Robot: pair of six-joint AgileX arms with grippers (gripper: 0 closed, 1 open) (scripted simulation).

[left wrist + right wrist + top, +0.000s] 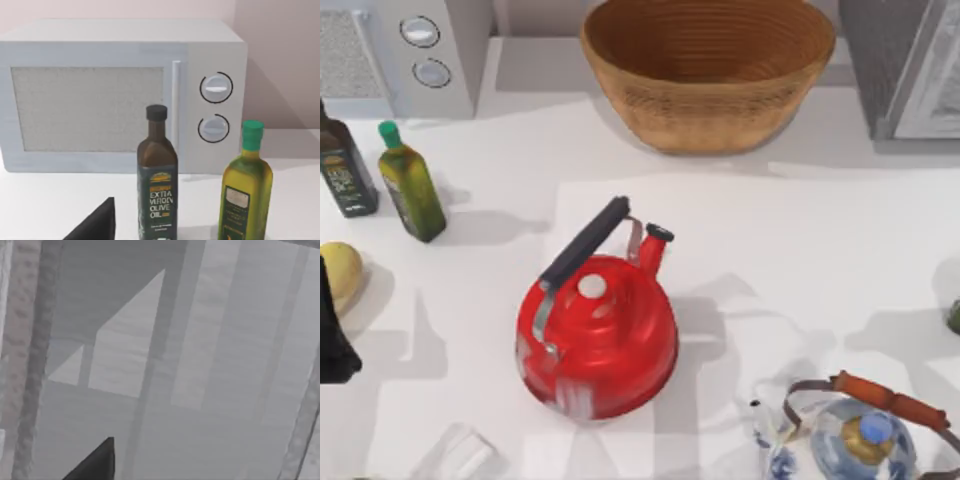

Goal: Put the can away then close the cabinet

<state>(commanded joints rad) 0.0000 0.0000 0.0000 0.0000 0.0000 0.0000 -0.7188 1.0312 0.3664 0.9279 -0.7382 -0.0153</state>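
The can is out of view. The cabinet (910, 70) stands at the table's back right corner, with a pale panel along its right side. In the right wrist view, grey walls and shelf panels of the cabinet (210, 355) lie close in front of the camera, and a dark tip of my right gripper (97, 462) juts in at the edge. My left arm (332, 335) rests at the table's left edge beside a lemon. A dark tip of my left gripper (95, 225) points toward two oil bottles and the microwave.
A red kettle (598, 325) sits mid-table. A wicker basket (708, 70) is at the back. A microwave (410, 50), a dark oil bottle (345, 165), a green-capped bottle (410, 185) and a lemon (340, 272) are at the left. A blue-white teapot (860, 440) is at the front right.
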